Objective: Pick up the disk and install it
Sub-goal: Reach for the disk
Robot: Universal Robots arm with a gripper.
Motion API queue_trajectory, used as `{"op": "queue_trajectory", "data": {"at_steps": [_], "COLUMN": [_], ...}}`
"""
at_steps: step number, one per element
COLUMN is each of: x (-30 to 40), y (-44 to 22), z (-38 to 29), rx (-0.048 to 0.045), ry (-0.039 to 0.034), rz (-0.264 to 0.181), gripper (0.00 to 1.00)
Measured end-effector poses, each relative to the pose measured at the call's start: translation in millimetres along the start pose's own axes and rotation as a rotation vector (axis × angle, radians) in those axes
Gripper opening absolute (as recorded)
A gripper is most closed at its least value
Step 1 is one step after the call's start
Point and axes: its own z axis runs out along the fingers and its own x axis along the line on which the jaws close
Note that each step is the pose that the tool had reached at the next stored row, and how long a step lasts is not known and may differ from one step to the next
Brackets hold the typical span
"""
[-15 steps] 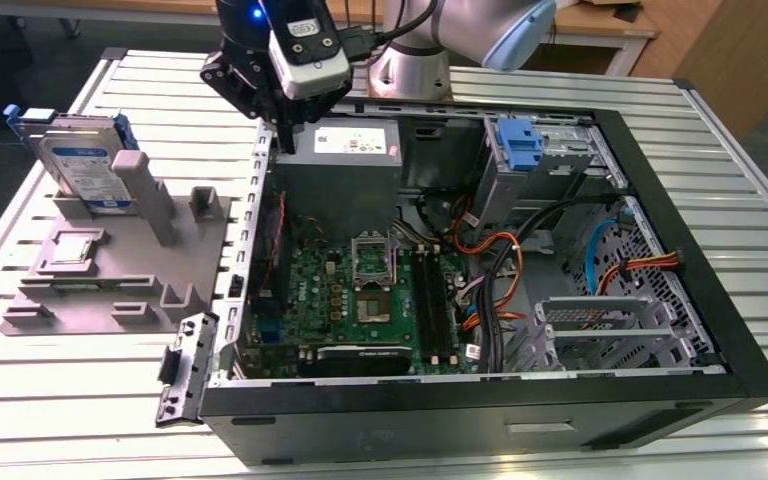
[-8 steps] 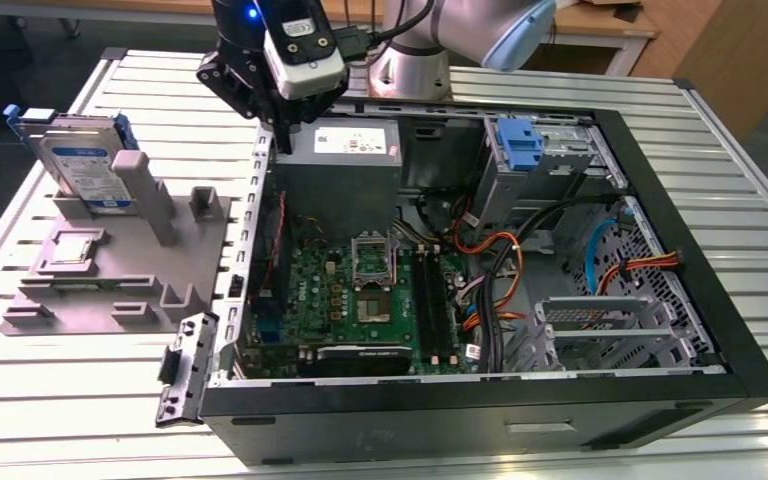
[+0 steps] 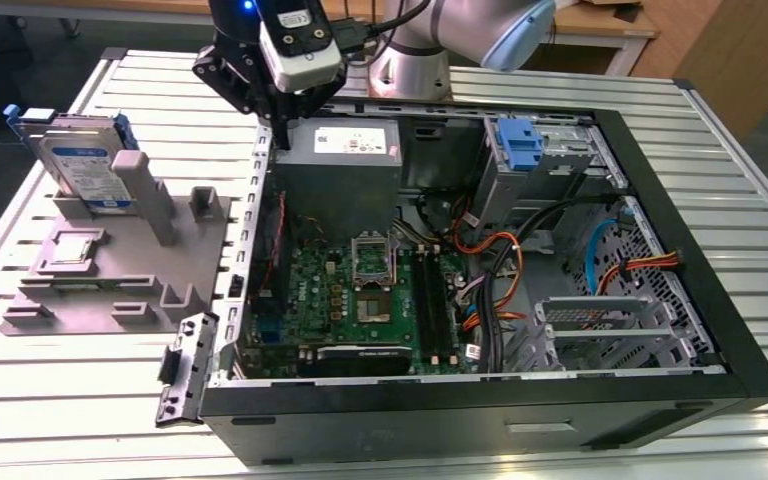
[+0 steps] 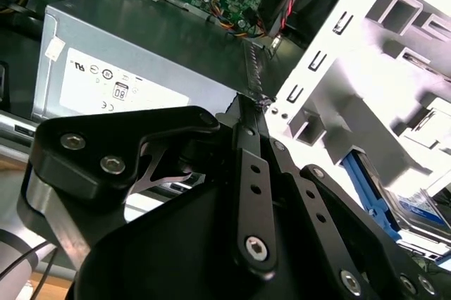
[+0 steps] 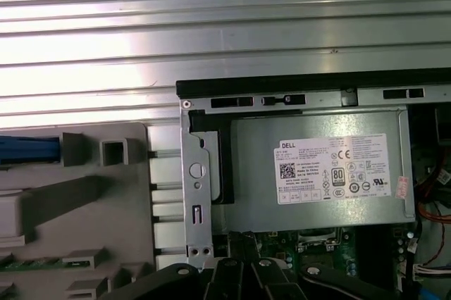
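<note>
The disk [image 3: 87, 165], a silver drive with a white and blue label in a blue frame, stands upright in a grey holder [image 3: 117, 270] at the exterior view's left. Its blue edge also shows in the first wrist view [image 5: 28, 149], and the second wrist view catches a corner of the disk [image 4: 417, 210]. My gripper [image 3: 279, 132] hangs over the computer case's left wall beside the grey power supply [image 3: 341, 150], to the right of the disk and apart from it. The fingers [image 4: 246, 113] meet at their tips, shut on nothing.
The open black computer case [image 3: 704, 330] lies on a slatted metal table [image 3: 37, 400], with the motherboard [image 3: 357, 300], cables and a drive cage holding a blue bracket [image 3: 523, 148] inside. A small square silver chip [image 3: 75, 250] sits on the grey holder.
</note>
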Motion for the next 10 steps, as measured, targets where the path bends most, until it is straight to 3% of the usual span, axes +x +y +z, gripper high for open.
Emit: {"op": "queue_trajectory", "data": {"at_steps": [10], "x": [8.9], "y": [-0.5], "z": [-0.1], "rx": [-0.0001], "ry": [0.0], "rz": [0.0], "gripper": [0.1]}}
